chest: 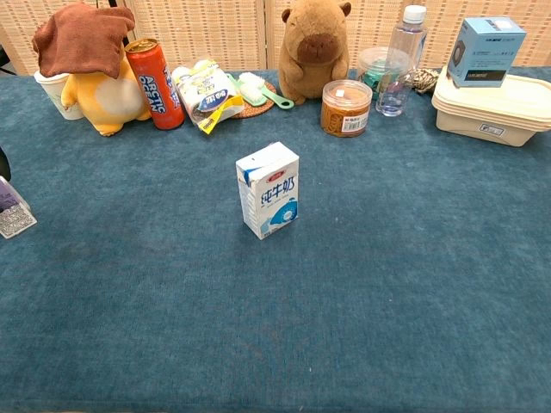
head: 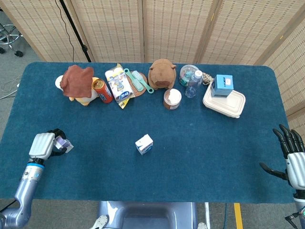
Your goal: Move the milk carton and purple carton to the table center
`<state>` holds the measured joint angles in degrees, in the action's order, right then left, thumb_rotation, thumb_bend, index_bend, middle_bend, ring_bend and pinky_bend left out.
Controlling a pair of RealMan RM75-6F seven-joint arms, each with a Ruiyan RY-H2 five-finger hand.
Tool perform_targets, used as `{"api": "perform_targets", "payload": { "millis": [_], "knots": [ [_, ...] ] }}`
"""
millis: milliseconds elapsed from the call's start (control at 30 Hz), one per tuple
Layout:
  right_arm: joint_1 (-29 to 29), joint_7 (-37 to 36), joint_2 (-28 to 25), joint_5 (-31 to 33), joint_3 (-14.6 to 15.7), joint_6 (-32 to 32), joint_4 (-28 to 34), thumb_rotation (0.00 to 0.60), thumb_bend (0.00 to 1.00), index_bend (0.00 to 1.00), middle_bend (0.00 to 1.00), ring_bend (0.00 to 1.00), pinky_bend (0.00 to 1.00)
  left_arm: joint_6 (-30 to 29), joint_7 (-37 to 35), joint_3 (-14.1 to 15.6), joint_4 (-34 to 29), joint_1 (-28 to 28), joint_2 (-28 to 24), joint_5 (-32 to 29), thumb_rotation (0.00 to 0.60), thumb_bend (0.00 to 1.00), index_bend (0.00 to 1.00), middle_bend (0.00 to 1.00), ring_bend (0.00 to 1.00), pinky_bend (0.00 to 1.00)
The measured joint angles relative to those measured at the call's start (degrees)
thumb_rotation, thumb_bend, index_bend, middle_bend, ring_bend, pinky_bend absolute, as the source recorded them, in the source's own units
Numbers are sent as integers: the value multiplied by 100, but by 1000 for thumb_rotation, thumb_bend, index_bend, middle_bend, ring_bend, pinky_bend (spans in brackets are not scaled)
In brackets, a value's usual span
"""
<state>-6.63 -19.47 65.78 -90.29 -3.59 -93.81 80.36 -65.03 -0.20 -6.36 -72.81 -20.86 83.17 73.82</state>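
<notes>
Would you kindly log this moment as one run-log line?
milk carton: upright, table center | purple carton: held by left hand, left edge | right hand: open, idle

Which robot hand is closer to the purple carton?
Left. The left robot hand holds the purple carton at the table's left edge; the right robot hand is far across, off the opposite edge.
</notes>
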Motion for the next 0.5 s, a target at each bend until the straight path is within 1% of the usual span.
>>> {"api": "perform_targets", "payload": {
  "millis": [167,367,500],
  "knots": [
    [6,12,4,7,-20,36,-1,600,0,0,0,0,0,-230,-199,41,-112,7,-68,361,600,431,509,416,487,650],
    [7,30,14,13,-29,94,0,600,0,0,0,0,0,-716,-356,204,-260,-20,-187,1184,600,427,509,417,487,649],
    [4,66,31,-11,-29,114,11,600,0,0,0,0,0,-996,-514,251,-328,-196,-246,1825,600,422,509,418,479,649]
  ]
}}
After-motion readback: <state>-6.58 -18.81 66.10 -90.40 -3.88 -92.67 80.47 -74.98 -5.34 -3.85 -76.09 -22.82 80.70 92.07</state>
